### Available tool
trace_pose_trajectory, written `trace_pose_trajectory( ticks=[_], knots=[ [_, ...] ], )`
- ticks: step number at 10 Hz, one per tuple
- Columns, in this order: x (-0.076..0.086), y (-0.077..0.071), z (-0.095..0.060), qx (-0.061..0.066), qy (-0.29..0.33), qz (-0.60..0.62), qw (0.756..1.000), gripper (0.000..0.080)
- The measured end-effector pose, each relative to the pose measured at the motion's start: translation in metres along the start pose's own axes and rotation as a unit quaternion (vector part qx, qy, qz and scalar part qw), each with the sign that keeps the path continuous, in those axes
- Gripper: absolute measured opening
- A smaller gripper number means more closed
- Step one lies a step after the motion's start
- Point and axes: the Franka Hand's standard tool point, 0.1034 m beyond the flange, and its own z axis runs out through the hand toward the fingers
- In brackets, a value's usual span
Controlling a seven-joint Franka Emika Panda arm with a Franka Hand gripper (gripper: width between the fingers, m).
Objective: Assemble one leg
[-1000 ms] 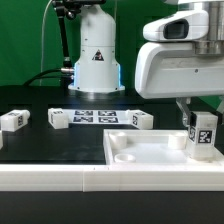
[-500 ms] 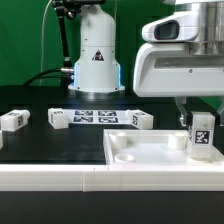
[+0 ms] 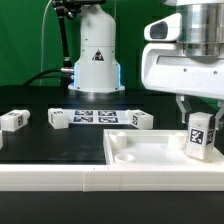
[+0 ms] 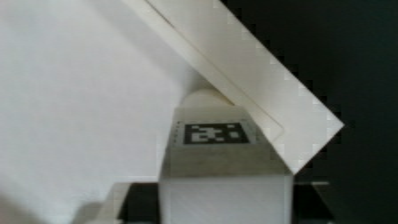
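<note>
Leg turned in place, now tilted; fingers pinching its top, above panel.

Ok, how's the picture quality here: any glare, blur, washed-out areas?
Exterior view: evenly lit, fairly sharp, the tag on the leg clear, soft shadows in recesses of the white panel. Wrist view: soft focus, the panel washed to near flat white, the leg's tag slightly blurred.

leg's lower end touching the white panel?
Cannot tell. Exterior view: the leg, clamped in the gripper, overlaps the white panel, but no contact or gap shows at its lower end. Wrist view looks along the leg, hiding that end.
</note>
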Motion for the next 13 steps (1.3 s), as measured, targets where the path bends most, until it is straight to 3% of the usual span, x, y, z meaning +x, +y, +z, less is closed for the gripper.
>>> trace_pose_trajectory(
  ticks=[1,5,6,7,8,9,13],
  knots=[
    [-0.0014,-0.0006,0.0,-0.001,0.001,0.08,0.997,0.0294],
    [-0.002,-0.0012,0.0,0.006,-0.011,0.204,0.979,0.0294],
    [-0.0035,-0.0022,0.0,0.007,-0.015,0.226,0.974,0.0394],
    [-0.0039,-0.0024,0.0001,0.007,-0.015,0.225,0.974,0.0394],
    [-0.0036,-0.0024,0.0001,0.008,-0.015,0.201,0.979,0.053],
    [-0.0025,-0.0026,0.0001,0.01,-0.014,0.182,0.983,0.0613],
    [-0.0033,-0.0032,-0.0001,0.006,-0.014,0.003,1.0,0.0647]
  ],
)
